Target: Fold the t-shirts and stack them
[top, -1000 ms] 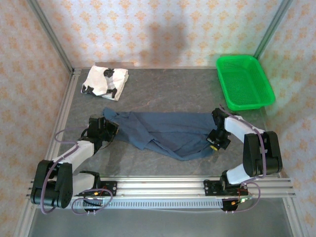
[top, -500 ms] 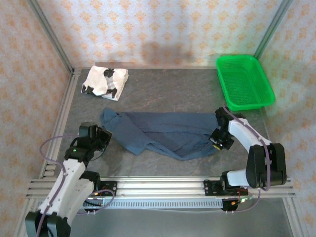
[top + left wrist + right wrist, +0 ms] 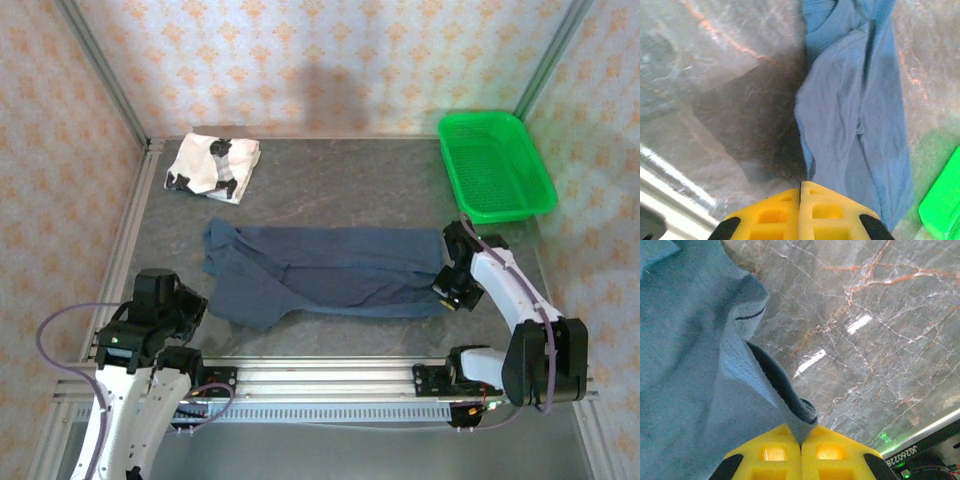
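The table [image 3: 330, 180] is a dark grey stone-look slab. The wrist views show pale and orange veins across it, and bright glints of light beside the right gripper's fingers. 3 walls close it in, papered pale cream with a repeating orange floral motif [image 3: 300, 60]. Silver aluminium rails [image 3: 330, 375] run along the table's edges and up the corners.

The green basket [image 3: 478, 117] sits at the back right corner. Far to its left, along the same back strip, lies the white t-shirt [image 3: 213, 165] with black patches, folded into a compact bundle. The navy t-shirt [image 3: 330, 270] lies in front of the basket and to its left, drawn out in 1 long wrinkled band. Its right end is just in front of the basket's near left corner.

The right gripper [image 3: 801, 437] is at that right end, its yellow fingers pressed together on a raised fold of the navy hem. The left gripper [image 3: 800, 187] is at the band's far end from the basket. Its fingers are also closed tight, and the navy cloth reaches right down to their tips, apparently pinched there.

In the right wrist view, a black part at the lower right corner carries white characters that seem to include 260228; the rest is cut off.
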